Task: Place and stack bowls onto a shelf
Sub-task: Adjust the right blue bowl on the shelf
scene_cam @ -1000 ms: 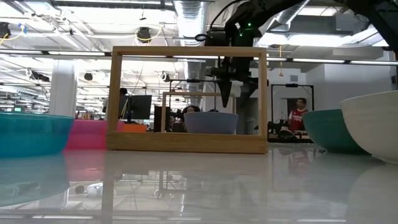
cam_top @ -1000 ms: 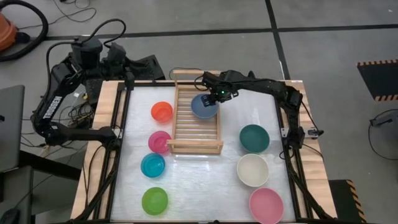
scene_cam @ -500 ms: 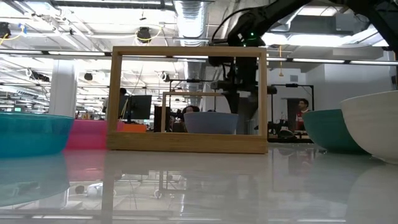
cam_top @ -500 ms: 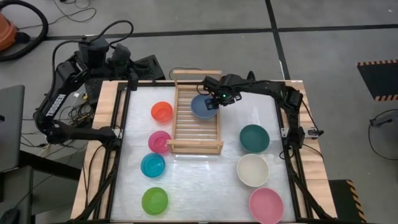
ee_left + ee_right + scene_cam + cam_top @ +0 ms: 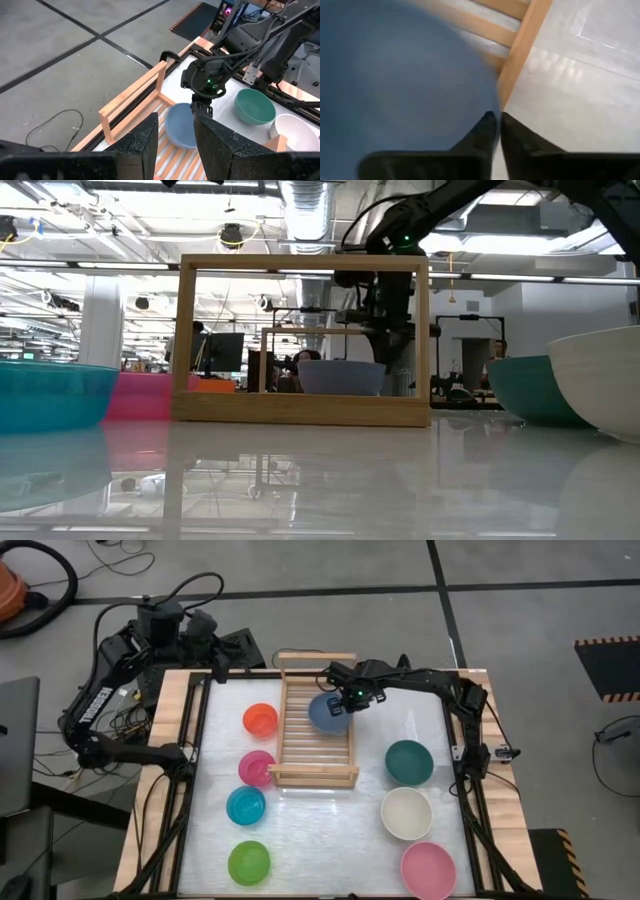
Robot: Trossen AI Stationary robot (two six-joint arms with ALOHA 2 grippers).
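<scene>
Grey-blue bowl sits on the wooden shelf, its rim pinched by the right gripper.

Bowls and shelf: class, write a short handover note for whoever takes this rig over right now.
Right tool: shut on the rim of the grey-blue bowl, which sits on the shelf.
Left tool: raised off the table's far left corner, holding nothing.
Done: one bowl on the shelf.
Left: teal, cream and pink bowls on the right; orange, magenta, cyan and green bowls on the left.
</scene>
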